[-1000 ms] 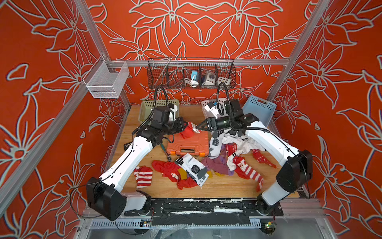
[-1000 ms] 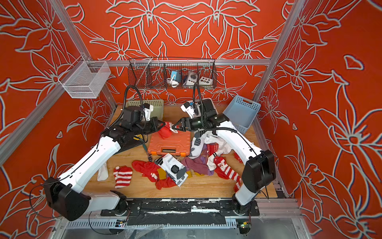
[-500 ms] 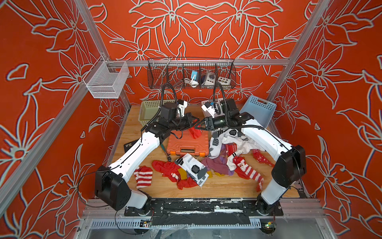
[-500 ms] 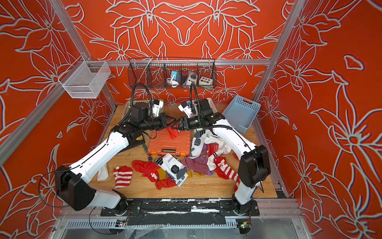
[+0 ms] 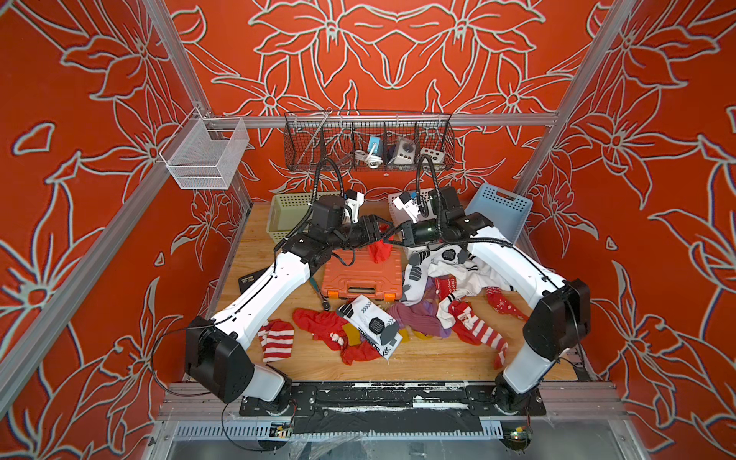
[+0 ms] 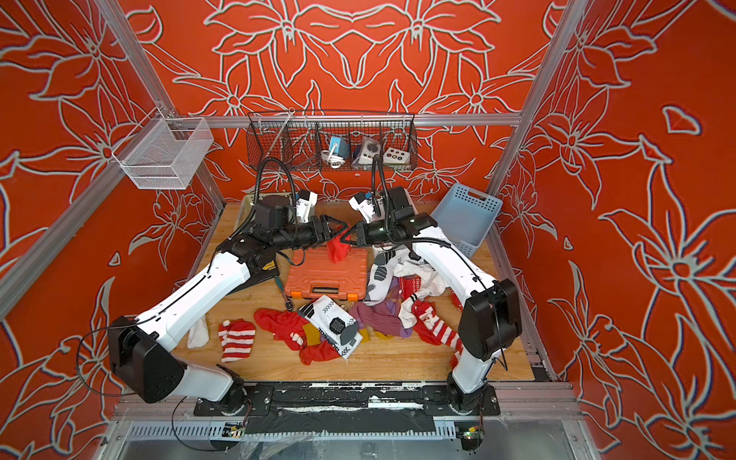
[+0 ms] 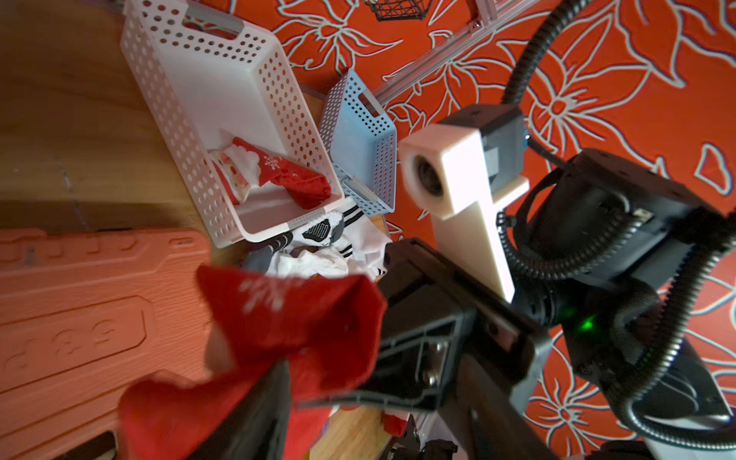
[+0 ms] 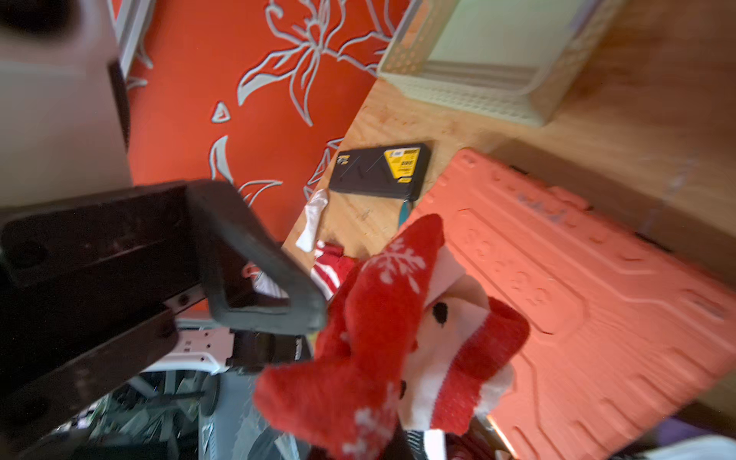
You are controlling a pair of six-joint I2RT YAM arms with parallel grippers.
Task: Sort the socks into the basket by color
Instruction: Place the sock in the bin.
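Our right gripper (image 5: 393, 235) was closed tight on the upper edge of a red snowflake sock (image 5: 380, 251), which hung from its jaws clear of everything underneath. Our left gripper (image 5: 374, 233) faced it almost tip to tip with its jaws spread apart. In the left wrist view the red cloth crossed one of its fingers (image 7: 255, 414), too blurred for us to tell whether they touched. Directly beneath both grippers lay a closed orange tool case (image 5: 360, 275) on the wooden table (image 5: 398, 366). Just behind the right gripper, toward the back wall, stood the white basket (image 7: 223, 91) with another red sock (image 7: 278, 175) lying in it. A blue basket (image 5: 498, 211) leaned tilted farther out on that same side. Behind the left gripper sat a pale green basket (image 5: 286, 215). Below the right gripper's forearm, white socks with black marks (image 5: 446, 259) lay heaped beside the case. Farther from the grippers, toward the arm bases, we saw purple socks (image 5: 418, 316), one white sock with black marks (image 5: 370, 324) lying over loose red socks (image 5: 322, 324), and a red-and-white striped sock (image 5: 276, 338) off to the left gripper's side. A black box with a yellow label (image 8: 382, 171) lay beside the case on that side too.
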